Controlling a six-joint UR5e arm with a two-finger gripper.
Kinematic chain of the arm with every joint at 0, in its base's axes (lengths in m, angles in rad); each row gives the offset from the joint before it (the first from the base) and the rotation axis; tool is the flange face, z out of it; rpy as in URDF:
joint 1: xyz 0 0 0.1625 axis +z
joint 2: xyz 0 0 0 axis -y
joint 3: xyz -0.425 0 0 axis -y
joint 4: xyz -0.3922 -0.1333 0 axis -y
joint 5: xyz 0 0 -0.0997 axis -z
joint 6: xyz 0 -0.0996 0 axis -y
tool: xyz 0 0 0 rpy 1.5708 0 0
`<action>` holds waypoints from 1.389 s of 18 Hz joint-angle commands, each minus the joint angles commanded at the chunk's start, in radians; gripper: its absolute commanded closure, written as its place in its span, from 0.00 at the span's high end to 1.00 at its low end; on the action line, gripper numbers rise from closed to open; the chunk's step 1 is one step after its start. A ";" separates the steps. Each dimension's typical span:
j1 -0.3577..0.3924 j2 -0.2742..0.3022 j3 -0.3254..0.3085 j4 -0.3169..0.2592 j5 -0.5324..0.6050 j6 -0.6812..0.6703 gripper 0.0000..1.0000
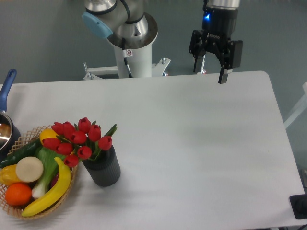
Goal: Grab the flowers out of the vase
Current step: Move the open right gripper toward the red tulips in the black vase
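At the far left edge a blue-handled metal pot (5, 115) is partly cut off by the frame. Next to it sits a round wicker basket (21, 140) of colourful fruit and vegetables, a yellow banana (50, 191) curving along its near rim.

Just right of the basket, touching or nearly touching it, stands the short, dark grey ribbed vase (102, 168) on the white table (201, 143). The bunch of red tulips with green stems and leaves (76, 139) is in its mouth, the heads leaning left over the basket's edge.

The flowers look light and soft. The heads would likely crush or shed under a squeeze, and the stems probably bend rather than resist. The best hold seems to be low on the gathered stems, just above the vase mouth, where they are bundled tightest. Little of that stretch shows, since blooms and leaves hide it from this view. The vase looks light enough to tip or drag if the stems bind on a lift.

Far right and well apart from the vase, the black two-finger gripper (211, 72) hangs above the table's back edge, jaws spread and empty.
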 joint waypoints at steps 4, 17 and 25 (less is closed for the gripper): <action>0.000 0.000 -0.002 0.000 -0.002 -0.003 1.00; -0.006 0.003 -0.061 0.002 -0.194 -0.297 1.00; -0.015 0.020 -0.141 0.037 -0.325 -0.495 1.00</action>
